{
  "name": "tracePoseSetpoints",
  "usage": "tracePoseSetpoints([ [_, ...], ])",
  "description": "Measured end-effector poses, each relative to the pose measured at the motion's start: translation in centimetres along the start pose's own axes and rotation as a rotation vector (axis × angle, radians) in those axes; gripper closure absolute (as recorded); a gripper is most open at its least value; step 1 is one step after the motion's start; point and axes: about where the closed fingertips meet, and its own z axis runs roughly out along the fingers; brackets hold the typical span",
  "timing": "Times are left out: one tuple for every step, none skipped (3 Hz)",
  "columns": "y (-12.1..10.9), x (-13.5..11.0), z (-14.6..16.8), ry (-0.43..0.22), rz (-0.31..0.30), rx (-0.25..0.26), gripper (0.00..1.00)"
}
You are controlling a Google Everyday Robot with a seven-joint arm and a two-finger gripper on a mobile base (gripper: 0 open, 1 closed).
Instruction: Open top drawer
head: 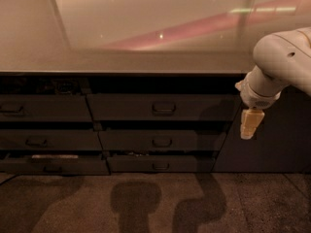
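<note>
Three rows of dark drawers face us under the counter (146,62). The top drawer (121,108) looks shut, upper row, right-hand column, with its loop handle (164,108) dead centre. The gripper (248,124) hangs pointing down just off the drawer's right end, well apart from that handle. Jaws spread or pressed together, we cannot tell. We'd call this the approach: next it needs to swing left, line up and hook the handle.
</note>
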Motion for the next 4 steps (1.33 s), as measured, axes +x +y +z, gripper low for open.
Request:
tracePoseSetpoints([
  [0.3, 0.3, -0.1, -0.090, -0.006, -0.013, 0.00],
  [0.9, 1.5, -0.4, -0.270, -0.021, -0.042, 0.00],
  [0.5, 1.1, -1.1, -0.331, -0.087, -0.027, 0.00],
  [0.5, 1.0, -1.0, -0.331, -0.088, -0.028, 0.00],
])
